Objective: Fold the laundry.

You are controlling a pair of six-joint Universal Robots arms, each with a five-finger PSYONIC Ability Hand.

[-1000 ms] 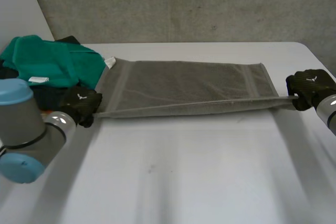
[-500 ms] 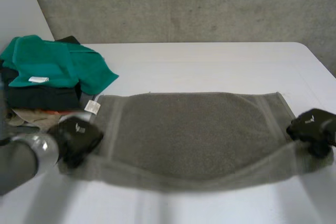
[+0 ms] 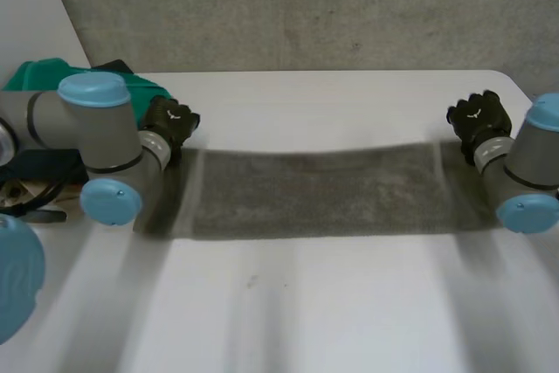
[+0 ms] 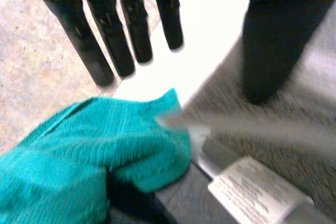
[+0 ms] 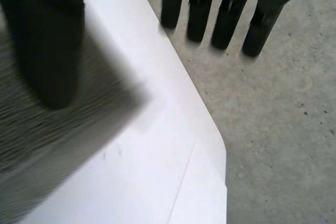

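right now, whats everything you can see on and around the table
grey terry towel: 1, grey, flat across the table
green terry towel: 1, green, table's left end
black cloth: 1, black, under green towel
white care label: 1, white, grey towel's edge
white table: 1, white, under everything
arms: 2, grey, light-blue caps, either side
left hand: 1, black, open, grey towel's left end
right hand: 1, black, open, its right end

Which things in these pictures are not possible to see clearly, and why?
Grey towel: head view, its edges are smeared by motion blur.
Laundry pile: head view, mostly hidden behind the left arm.
Label on the towel: left wrist view, its print is too blurred to read.
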